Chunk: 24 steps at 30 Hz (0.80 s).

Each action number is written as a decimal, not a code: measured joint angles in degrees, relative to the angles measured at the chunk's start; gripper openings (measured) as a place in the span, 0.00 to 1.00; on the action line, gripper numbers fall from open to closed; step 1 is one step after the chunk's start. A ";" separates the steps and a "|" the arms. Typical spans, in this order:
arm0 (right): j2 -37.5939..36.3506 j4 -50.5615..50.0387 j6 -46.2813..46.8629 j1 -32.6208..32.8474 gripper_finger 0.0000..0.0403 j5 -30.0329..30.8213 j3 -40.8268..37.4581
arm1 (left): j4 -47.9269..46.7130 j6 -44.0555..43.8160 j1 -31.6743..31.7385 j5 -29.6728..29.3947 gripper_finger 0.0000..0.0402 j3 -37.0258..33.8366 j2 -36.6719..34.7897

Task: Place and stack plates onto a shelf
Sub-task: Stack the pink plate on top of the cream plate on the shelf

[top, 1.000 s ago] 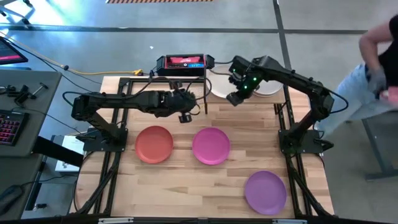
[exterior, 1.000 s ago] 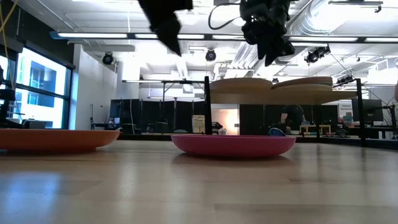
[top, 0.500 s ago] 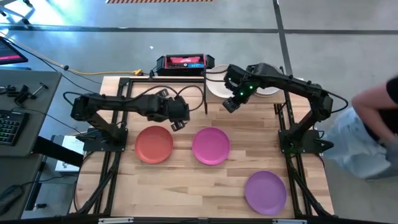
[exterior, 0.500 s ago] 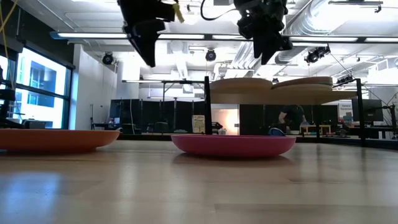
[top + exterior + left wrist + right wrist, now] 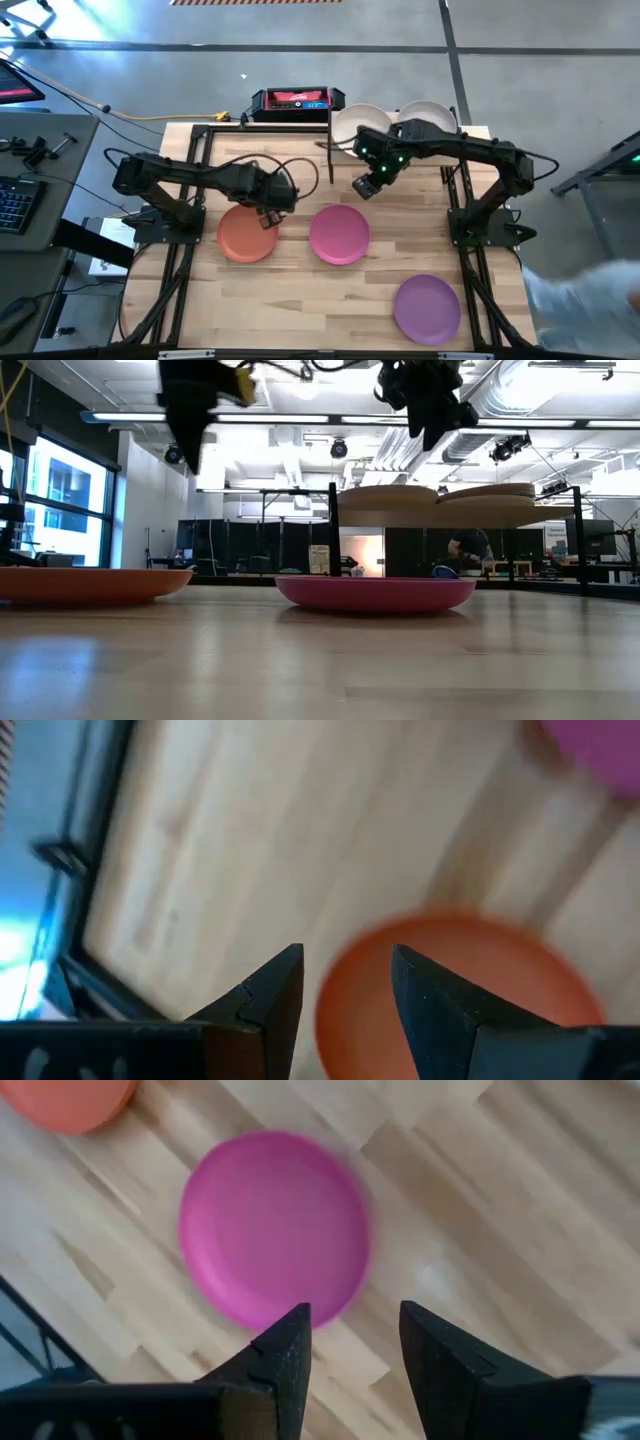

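Note:
Three plates lie flat on the tabletop: orange-red (image 5: 247, 233), magenta (image 5: 339, 234) and purple (image 5: 427, 308). Two off-white plates (image 5: 358, 124) (image 5: 430, 118) rest side by side on the shelf at the far edge; the low view shows them on the board (image 5: 440, 503). My left gripper (image 5: 272, 212) hovers open and empty above the orange-red plate's far right rim, which shows in its wrist view (image 5: 450, 985). My right gripper (image 5: 364, 186) hovers open and empty above the table beyond the magenta plate (image 5: 275, 1228).
A red and black box (image 5: 297, 100) stands at the far edge, left of the shelf. A black post (image 5: 330, 150) rises at the shelf's left end. Bare wood lies at the near left (image 5: 290, 305).
My left gripper has moved toward the table's near left, away from the shelf post to above the orange-red plate. My right gripper has moved off the shelf's front toward the near edge and the magenta plate. The plates have stayed where they were.

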 joint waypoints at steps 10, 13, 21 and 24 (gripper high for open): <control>0.00 -1.29 11.00 11.18 0.33 6.12 0.00 | -6.18 -11.39 -9.18 3.13 0.36 -6.43 -1.06; 0.00 -1.27 15.19 14.52 0.33 7.54 0.00 | -6.20 -14.30 -12.42 3.13 0.36 -6.86 -1.16; 0.94 -1.32 24.72 21.38 0.33 10.84 0.00 | -6.07 -24.35 -20.24 3.11 0.36 -6.86 -1.16; 2.31 -1.50 26.26 22.96 0.33 10.96 0.00 | -6.05 -27.70 -22.96 3.13 0.36 -6.86 -1.16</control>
